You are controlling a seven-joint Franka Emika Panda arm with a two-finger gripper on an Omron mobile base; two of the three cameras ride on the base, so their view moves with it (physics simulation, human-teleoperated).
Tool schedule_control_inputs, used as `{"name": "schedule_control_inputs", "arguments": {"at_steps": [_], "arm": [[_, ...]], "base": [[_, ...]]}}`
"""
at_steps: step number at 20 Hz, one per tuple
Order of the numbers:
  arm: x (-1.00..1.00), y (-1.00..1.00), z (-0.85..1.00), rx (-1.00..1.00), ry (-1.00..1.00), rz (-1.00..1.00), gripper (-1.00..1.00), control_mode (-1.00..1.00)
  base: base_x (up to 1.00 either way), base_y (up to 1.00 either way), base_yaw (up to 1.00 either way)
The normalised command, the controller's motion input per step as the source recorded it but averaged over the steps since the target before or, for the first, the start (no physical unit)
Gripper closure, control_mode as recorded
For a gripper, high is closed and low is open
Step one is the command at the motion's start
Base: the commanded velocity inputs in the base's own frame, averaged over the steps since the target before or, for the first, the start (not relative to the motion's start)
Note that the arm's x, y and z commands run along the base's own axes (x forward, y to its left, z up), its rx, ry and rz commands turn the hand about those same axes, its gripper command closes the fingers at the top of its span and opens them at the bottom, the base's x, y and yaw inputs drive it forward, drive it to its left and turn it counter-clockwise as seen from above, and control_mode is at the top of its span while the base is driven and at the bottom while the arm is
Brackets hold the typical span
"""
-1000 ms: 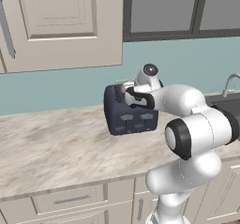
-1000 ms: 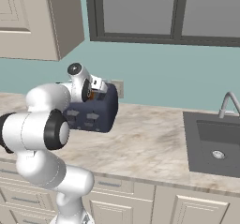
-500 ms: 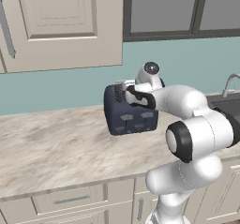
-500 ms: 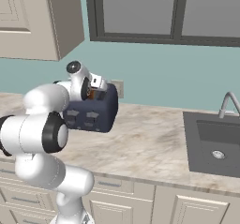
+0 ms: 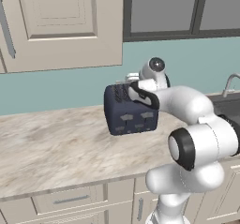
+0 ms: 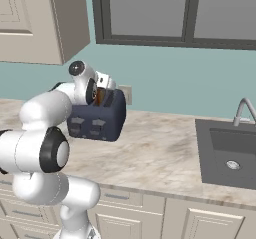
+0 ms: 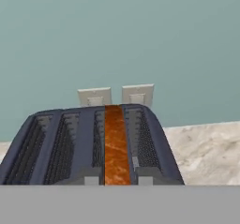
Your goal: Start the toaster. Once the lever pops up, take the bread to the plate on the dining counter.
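Observation:
The dark navy toaster (image 5: 131, 117) (image 6: 97, 123) stands at the back of the marble worktop (image 5: 51, 148), against the teal wall. The brown bread (image 7: 116, 143) (image 6: 107, 98) sits in the third slot from the left in the hand view, its top edge poking out. My gripper (image 6: 105, 85) (image 5: 127, 82) hangs right over that slot, tilted toward the wall, and is shut on the bread's near end. The fingertips show at the bottom of the hand view, one on each side of the bread. The plate and the dining counter are out of view.
Two wall outlets (image 7: 95, 96) sit just behind the toaster. A sink (image 6: 230, 153) with a faucet (image 6: 242, 110) lies to the right. An upper cabinet (image 5: 61, 21) hangs over the left of the worktop. Drawers (image 5: 70, 199) run below its front edge.
The hand has crept slightly up and back over the toaster. The toaster stays put and the jaws stay shut.

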Motion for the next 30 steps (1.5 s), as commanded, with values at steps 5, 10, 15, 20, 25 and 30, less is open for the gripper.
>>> {"name": "schedule_control_inputs", "arguments": {"at_steps": [5, 10, 15, 20, 25, 30], "arm": [[-0.05, -0.20, 0.57, 0.00, -0.03, -0.04, 1.00, -1.00], [-0.01, -0.22, 0.61, 0.00, 0.00, -0.07, 1.00, -1.00], [-0.05, -0.21, 0.60, 0.00, 0.00, -0.11, 1.00, -1.00], [-0.17, -0.24, 0.53, 0.00, 0.00, -0.12, 1.00, -1.00], [-0.34, -0.27, 0.46, 0.02, 0.00, -0.13, 1.00, -1.00], [-0.45, -0.31, 0.45, 0.04, 0.00, -0.14, 1.00, -1.00]], "base": [[0.00, 0.00, 0.00], [0.00, 0.00, 0.00], [0.00, 0.00, 0.00], [0.00, 0.00, 0.00], [0.00, 0.00, 0.00], [0.00, 0.00, 0.00]]}}
